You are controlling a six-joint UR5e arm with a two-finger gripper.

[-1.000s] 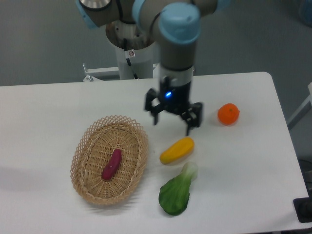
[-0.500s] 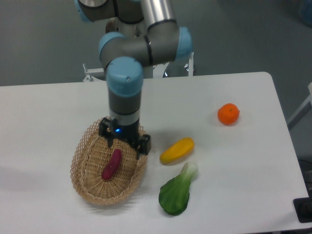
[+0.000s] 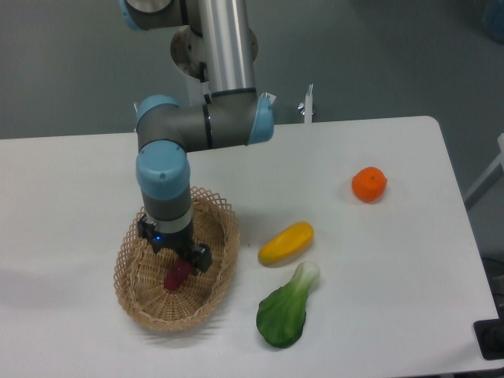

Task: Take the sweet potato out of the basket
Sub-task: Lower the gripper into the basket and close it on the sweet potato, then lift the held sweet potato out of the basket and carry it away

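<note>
The oval tan wicker basket (image 3: 213, 276) lies on the white table at the front left. Inside it rests the magenta-red sweet potato (image 3: 176, 277), with only its lower end showing below the gripper. My gripper (image 3: 175, 250) hangs straight down into the basket, right over the sweet potato's upper half. Its fingers stand on either side of the tuber, spread open and not pressing on it. The arm's wrist hides the back of the basket.
A yellow vegetable (image 3: 285, 242) lies just right of the basket. A green leafy bok choy (image 3: 285, 311) sits in front of it. An orange fruit (image 3: 368, 184) rests further right. The table's front edge runs close below the basket.
The gripper swung left from above the yellow vegetable to over the basket, then dropped lower onto the sweet potato, now covering its upper half. The produce has not moved.
</note>
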